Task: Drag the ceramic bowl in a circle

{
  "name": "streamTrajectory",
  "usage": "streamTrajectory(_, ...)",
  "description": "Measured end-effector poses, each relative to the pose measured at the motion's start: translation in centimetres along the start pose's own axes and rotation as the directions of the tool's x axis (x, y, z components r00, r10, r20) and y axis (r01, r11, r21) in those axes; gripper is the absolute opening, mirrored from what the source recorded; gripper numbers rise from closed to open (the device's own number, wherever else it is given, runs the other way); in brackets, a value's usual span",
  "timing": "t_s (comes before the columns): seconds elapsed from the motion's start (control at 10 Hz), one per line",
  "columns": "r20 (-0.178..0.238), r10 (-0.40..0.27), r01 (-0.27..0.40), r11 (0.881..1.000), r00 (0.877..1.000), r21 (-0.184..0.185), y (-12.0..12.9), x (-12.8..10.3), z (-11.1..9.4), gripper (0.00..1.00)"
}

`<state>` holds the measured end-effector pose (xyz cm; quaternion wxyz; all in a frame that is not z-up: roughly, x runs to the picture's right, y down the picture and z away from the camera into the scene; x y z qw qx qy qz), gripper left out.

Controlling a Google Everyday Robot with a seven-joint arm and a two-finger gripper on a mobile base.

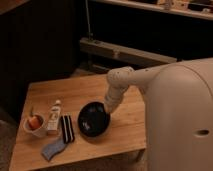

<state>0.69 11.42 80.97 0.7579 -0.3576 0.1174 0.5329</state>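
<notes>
Gripper (107, 111) sits at the 3 o'clock rim of the ceramic bowl (93, 121), gripping its edge; the end of the pale arm (120, 85) hides the tip, so how it is set can't be told. Arm comes in from the big pale robot body (182, 115) filling the right side.

Left to right on the wooden surface (80, 90):
- small pale cup (34, 125) with orange contents, near the surface's 9 o'clock edge, upright.
- white tube or bottle (53, 116) lying flat just beside the cup at its 3 o'clock, long axis running roughly 1 to 7 o'clock.
- dark striped block (67, 128) lying just beside the tube, at its 4 o'clock, close to the bowl's 9 o'clock side; touching the bowl or not, can't tell.
- blue-grey cloth (53, 148) at 6 o'clock of the tube, near the front edge, flat.
- ceramic bowl, glossy black, shallow, tilted with one side held up, near the middle-front of the surface, much wider than the cup.

Behind the surface at 12 o'clock: dark wall and a low pale ledge (120, 52).
</notes>
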Motion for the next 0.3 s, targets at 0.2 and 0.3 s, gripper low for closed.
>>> streamTrajectory(0.2, 0.003, -0.008, 0.008, 1.0, 1.0, -0.004, 0.3, -1.5, 0.2, 0.14)
streamTrajectory(0.3, 0.001, -0.009, 0.009, 1.0, 1.0, -0.003, 0.2, -2.2, 0.2, 0.14)
